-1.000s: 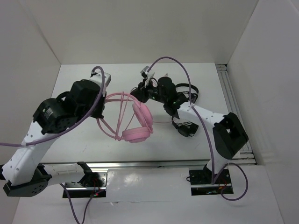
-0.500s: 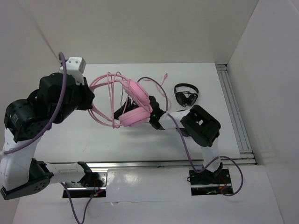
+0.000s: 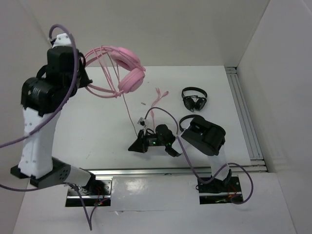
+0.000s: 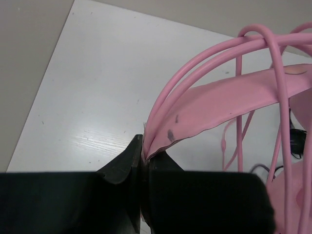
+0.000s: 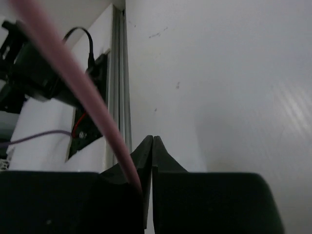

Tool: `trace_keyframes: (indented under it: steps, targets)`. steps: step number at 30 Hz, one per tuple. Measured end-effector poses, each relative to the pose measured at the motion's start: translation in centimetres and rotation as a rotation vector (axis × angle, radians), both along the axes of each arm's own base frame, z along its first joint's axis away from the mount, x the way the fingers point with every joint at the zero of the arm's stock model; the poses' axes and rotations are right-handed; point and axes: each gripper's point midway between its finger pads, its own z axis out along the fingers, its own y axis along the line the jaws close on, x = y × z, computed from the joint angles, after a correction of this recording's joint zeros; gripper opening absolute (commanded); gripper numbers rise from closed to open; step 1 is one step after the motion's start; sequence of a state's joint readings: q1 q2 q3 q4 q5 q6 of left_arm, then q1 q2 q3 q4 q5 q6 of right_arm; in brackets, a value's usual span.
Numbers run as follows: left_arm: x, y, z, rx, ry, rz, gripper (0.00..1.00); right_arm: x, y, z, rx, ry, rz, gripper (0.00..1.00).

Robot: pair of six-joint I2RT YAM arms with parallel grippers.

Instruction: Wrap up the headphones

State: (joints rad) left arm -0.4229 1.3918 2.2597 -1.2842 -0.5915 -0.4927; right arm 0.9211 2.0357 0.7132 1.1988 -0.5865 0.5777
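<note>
holding the headphones (image 3: 127, 73) high, left hand (image 4: 143, 148) clamps their band (image 4: 234, 97); right hand (image 5: 152, 142) pinches the cable (image 5: 80, 92).

headphones (image 4: 234, 97) cut off at right edge, cable (image 5: 73, 87) blurred near lens

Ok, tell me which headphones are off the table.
The pink headphones, held up in the air by the left pincer clamped on their headband. The black pair lies on the table.
</note>
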Motion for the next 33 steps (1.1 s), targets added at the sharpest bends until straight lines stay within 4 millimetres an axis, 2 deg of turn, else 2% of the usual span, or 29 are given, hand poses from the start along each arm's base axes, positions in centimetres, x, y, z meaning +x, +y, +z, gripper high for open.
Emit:
trace_keyframes:
  steps: [3,4,6,9,11,14,16,18,19,22,24,26,29,33]
  targets:
    - [4.6,1.0,-2.8,0.006,0.091,0.046,0.00,-3.1,-1.3,0.9,-0.007,-0.022,0.017,0.00]
    - [5.8,1.4,-3.9,0.007,0.122,0.063,0.00,-4.0,-1.5,1.7,-0.002,-0.045,0.026,0.00]
    - [7.8,2.3,-6.2,0.015,0.179,0.095,0.00,-5.8,-1.4,4.5,0.026,-0.114,0.037,0.00]
    - [9.0,3.3,-9.2,0.048,0.252,0.146,0.00,-8.7,-1.0,9.4,0.075,-0.238,0.055,0.00]
    - [9.0,3.7,-11.5,0.083,0.310,0.169,0.00,-10.8,-0.8,12.6,0.092,-0.320,0.071,0.00]
    - [8.4,3.9,-16.2,0.159,0.421,0.193,0.00,-12.4,-0.6,16.9,0.073,-0.438,0.058,0.00]
    - [7.7,3.9,-20.0,0.212,0.510,0.192,0.00,-11.5,-0.8,18.9,0.020,-0.506,0.005,0.00]
    - [6.3,3.6,-24.1,0.260,0.615,0.166,0.00,-9.6,-1.3,20.4,-0.065,-0.574,-0.065,0.00]
    - [5.1,3.3,-27.0,0.281,0.699,0.125,0.00,-8.6,-1.7,21.0,-0.124,-0.606,-0.104,0.00]
    - [2.9,2.4,-30.8,0.275,0.814,0.037,0.00,-6.2,-3.1,22.1,-0.274,-0.688,-0.181,0.00]
    - [1.5,1.5,-32.7,0.255,0.869,-0.027,0.00,-4.7,-4.6,22.0,-0.394,-0.734,-0.231,0.00]
    - [0.8,0.8,-33.4,0.248,0.881,-0.071,0.00,-3.1,-6.4,21.7,-0.518,-0.780,-0.289,0.00]
    - [0.4,-0.6,-33.2,0.262,0.856,-0.136,0.00,-1.0,-8.9,21.3,-0.666,-0.852,-0.372,0.00]
    - [-0.3,-4.0,-32.5,0.260,0.796,-0.257,0.00,1.8,-11.4,22.8,-0.778,-0.974,-0.517,0.00]
